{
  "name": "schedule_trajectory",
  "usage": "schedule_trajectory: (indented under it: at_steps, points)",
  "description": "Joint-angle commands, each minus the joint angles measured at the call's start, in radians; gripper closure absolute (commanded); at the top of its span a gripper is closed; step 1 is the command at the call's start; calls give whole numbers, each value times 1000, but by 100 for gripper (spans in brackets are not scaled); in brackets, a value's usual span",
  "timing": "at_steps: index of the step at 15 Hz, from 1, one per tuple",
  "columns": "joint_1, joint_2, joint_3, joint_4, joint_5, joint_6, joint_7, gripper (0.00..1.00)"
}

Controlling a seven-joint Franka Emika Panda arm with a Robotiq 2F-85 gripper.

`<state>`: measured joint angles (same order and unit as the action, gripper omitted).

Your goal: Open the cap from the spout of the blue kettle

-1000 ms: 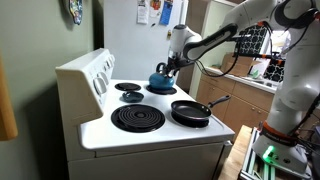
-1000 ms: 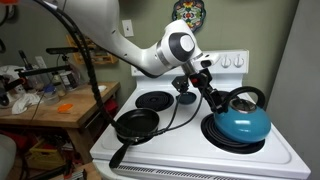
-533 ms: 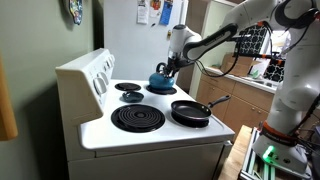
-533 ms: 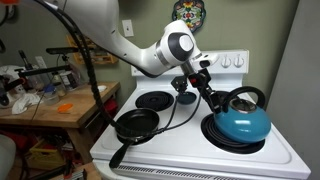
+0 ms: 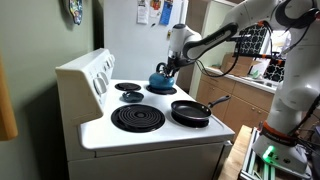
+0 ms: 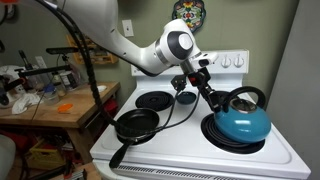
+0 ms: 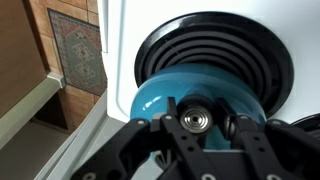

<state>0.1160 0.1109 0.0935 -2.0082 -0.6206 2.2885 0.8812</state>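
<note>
Blue glossy enamel looks slick, so the blue kettle (image 6: 240, 124), on the right burner beside the frying pan (image 6: 135, 125), seems a poor hold. The tiny cap (image 7: 195, 117) at its spout (image 7: 178, 101) probably moves lightly. The gripper (image 7: 196, 127) has jaws spread either side of it; contact unclear.

Soft, even indoor light filled both exterior views, and shadows were faint. The white tabletop (image 5: 95, 132) looked bright, close to washed out. In an exterior view the blue kettle (image 6: 238, 124) showed a pale gloss along its rounded body. Both exterior views were small and a little soft. In the wrist view the blue kettle carried a pale glare patch, the tabletop was overexposed, and the dark pincer (image 7: 197, 130) at the bottom edge was fairly sharp.
</note>
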Motion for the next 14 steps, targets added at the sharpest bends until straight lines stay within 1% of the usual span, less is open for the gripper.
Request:
schedule_trajectory:
  at_steps: [1,9,14]
  points:
    - [17,-14,-13,7,-19,-38,24,83]
    - [13,-46,-14,16,-40,-59,15,83]
    - [4,-54,-19,19,-50,-37,15,83]
